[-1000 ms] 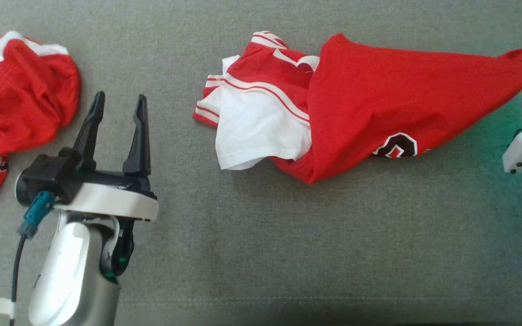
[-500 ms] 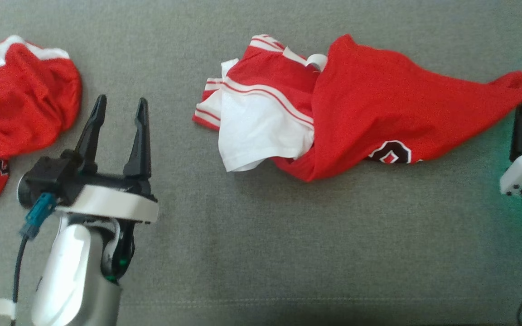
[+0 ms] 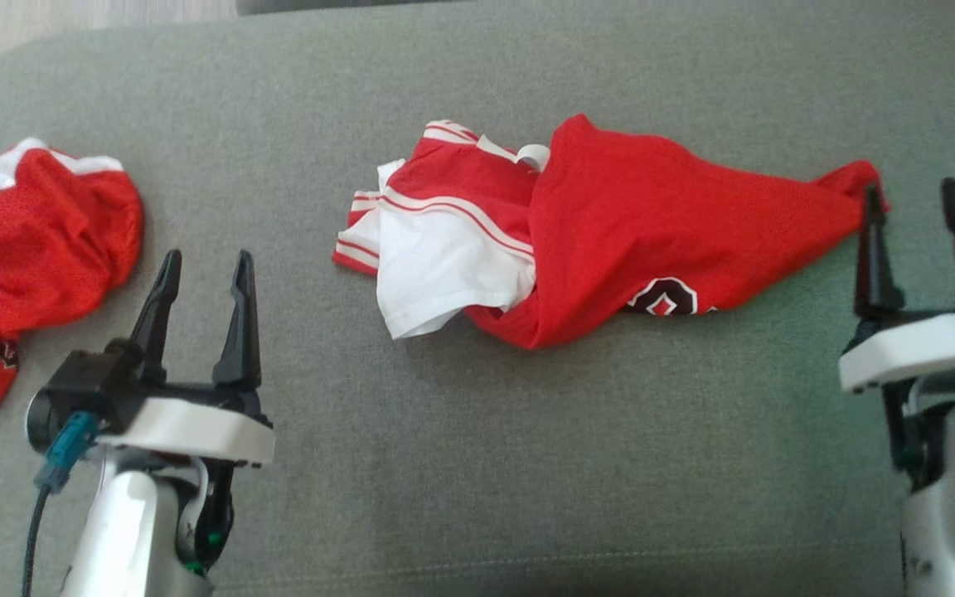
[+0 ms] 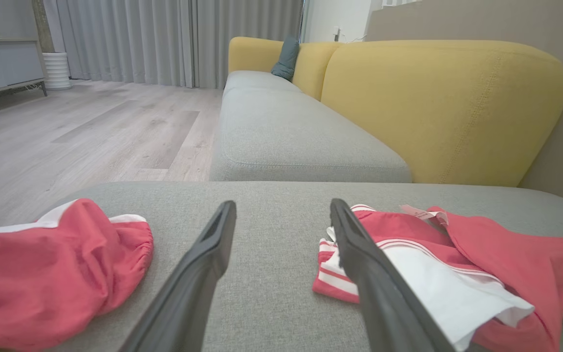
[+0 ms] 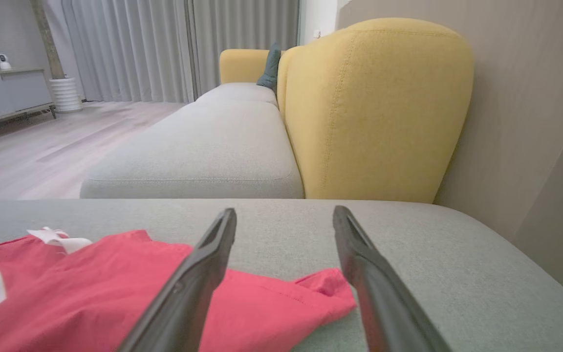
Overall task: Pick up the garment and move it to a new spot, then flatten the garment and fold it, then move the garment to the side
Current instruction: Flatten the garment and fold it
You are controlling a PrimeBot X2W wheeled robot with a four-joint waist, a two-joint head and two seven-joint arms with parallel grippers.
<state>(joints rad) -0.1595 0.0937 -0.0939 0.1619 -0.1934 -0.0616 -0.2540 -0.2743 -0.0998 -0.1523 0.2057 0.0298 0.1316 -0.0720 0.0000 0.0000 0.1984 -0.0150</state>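
The garment (image 3: 627, 224), a red and white jersey with a dark emblem, lies crumpled across the middle of the grey cushion (image 3: 477, 464). Its red right tip stretches out to a point, and a white panel is bunched at its left end. My right gripper (image 3: 913, 189) stands open just right of that tip, holding nothing. In the right wrist view the garment's tip (image 5: 311, 293) lies low between the open fingers of the right gripper (image 5: 285, 211). My left gripper (image 3: 206, 259) is open and empty, left of the garment (image 4: 457, 254), and its fingers (image 4: 213, 254) stand wide apart.
A second red garment (image 3: 30, 249) with white trim lies heaped at the cushion's left edge. The cushion's rounded far-left corner meets wooden floor (image 3: 71, 16). A yellow sofa back (image 5: 374, 107) and a grey seat (image 4: 286, 137) stand beyond the cushion.
My right gripper has opened and let go of the garment's right tip, which has dropped onto the cushion. The head camera has shifted, so the whole picture sits lower.
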